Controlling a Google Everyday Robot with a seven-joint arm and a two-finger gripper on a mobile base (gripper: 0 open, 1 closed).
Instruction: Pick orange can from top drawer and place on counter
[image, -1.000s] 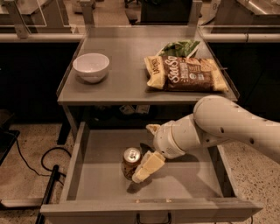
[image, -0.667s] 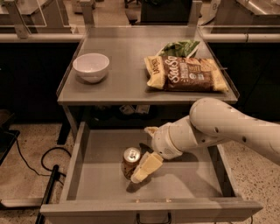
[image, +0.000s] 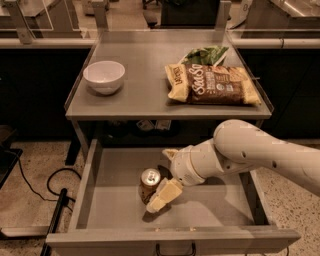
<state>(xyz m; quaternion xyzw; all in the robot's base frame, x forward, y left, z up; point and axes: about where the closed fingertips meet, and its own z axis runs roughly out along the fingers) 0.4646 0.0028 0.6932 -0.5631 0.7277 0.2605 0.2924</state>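
The orange can (image: 149, 183) stands upright in the open top drawer (image: 100, 210), left of its middle, silver top showing. My gripper (image: 165, 175) reaches down into the drawer from the right and sits right beside the can. Its fingers are spread: one pale finger (image: 162, 195) lies at the can's front right and the other (image: 170, 153) is behind it. The jaws are open and not closed on the can. The counter (image: 140, 95) is the grey table top above the drawer.
On the counter stand a white bowl (image: 104, 76) at the left and a brown snack bag (image: 215, 85) with a green packet (image: 205, 54) behind it at the right. A black cable (image: 47, 182) runs on the floor left of the drawer.
My arm has shifted slightly left and deeper toward the can. The can has stayed in place.
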